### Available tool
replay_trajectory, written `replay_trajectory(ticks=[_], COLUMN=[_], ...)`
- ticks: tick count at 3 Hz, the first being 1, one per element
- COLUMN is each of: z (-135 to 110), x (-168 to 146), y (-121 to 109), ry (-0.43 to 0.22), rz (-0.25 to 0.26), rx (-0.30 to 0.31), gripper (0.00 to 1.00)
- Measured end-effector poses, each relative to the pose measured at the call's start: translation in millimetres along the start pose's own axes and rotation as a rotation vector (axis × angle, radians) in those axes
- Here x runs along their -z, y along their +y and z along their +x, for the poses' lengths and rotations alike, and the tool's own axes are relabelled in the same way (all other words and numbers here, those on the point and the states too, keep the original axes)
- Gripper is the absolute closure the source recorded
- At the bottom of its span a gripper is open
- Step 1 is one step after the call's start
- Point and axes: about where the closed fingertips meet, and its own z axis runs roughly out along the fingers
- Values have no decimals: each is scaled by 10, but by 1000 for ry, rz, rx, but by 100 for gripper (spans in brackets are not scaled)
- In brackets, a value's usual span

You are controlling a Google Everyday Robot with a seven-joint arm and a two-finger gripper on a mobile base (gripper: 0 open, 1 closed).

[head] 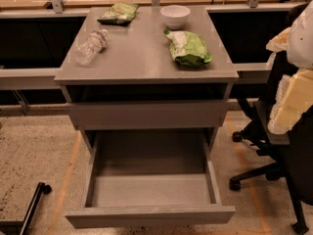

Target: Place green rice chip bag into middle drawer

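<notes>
The green rice chip bag [190, 48], puffy and bright light green, lies on the grey cabinet top [142, 53] at the right, just in front of the white bowl. The middle drawer [149, 215] is pulled out towards me, and its flat grey floor is bare. My gripper [287, 102] shows as cream blocks at the right edge, level with the cabinet's upper drawer front. It is to the right of the bag and lower, apart from it, and touches nothing I can see.
A white bowl [175, 16], a flatter, darker green bag [117, 12] and a clear plastic bottle [91, 46] lying on its side share the cabinet top. The closed drawer front [146, 114] sits above the open drawer. A black office chair [264, 170] stands at the right.
</notes>
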Motion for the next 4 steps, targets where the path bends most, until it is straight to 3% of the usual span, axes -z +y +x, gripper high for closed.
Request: replay_trajectory(ticks=[1,2,3,4], z=[-22,-227,-576,-576], x=[13,-76,-292,-292], y=[-11,-124,-460,-461], ry=[-10,-83,-174,-174], rz=[8,39,60,60], rx=[-1,0,-20,-20], gripper=[0,0,0,0])
